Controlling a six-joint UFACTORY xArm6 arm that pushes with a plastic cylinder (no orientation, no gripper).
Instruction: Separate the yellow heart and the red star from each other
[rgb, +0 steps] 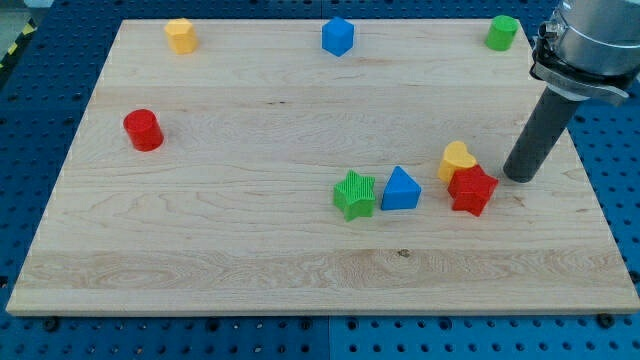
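Note:
The yellow heart (457, 160) sits on the wooden board at the view's lower right. The red star (472, 189) lies just below and to the right of it, touching it. My tip (520, 177) rests on the board to the right of both blocks, a short gap from the red star and level with its upper edge. The dark rod rises from the tip toward the view's top right.
A blue triangle (401, 189) and a green star (355, 195) lie left of the red star. A red cylinder (143, 130) is at the left. A yellow block (181, 35), a blue block (338, 36) and a green block (502, 32) line the top edge.

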